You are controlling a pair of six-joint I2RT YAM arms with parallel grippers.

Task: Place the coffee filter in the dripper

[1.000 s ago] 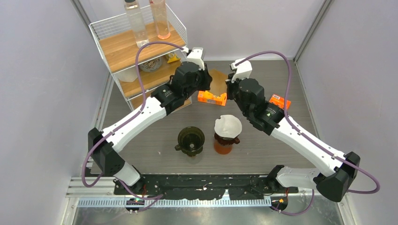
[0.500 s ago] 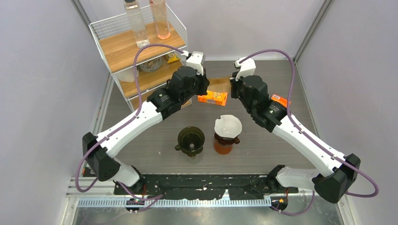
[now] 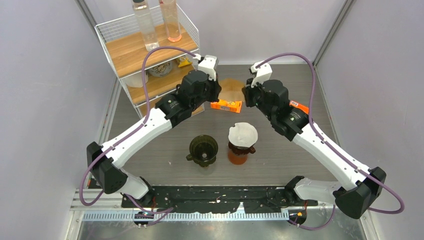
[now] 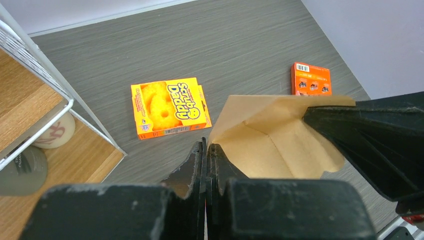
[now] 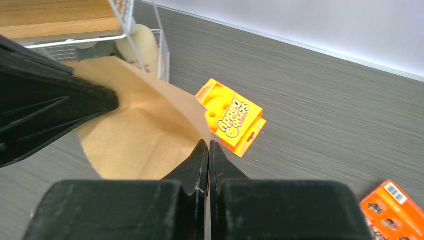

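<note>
Currently, over the desk [image 3: 270, 165], the left arm [image 3: 150, 125] and right arm [image 3: 325, 145] stretch forward and inward, meeting beyond the empty dripper [image 3: 203, 150]. Judged step: opening the brown coffee filter [image 4: 272, 145], held aloft between them; next, lower it into the cone. Both the left end effector [image 4: 206, 150] and right end effector [image 5: 209, 150] pinch an edge.

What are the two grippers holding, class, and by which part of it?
Both hold one brown paper coffee filter. The left gripper pinches one edge of it and the right gripper pinches the opposite edge.

Bright, even light; soft shadows
</note>
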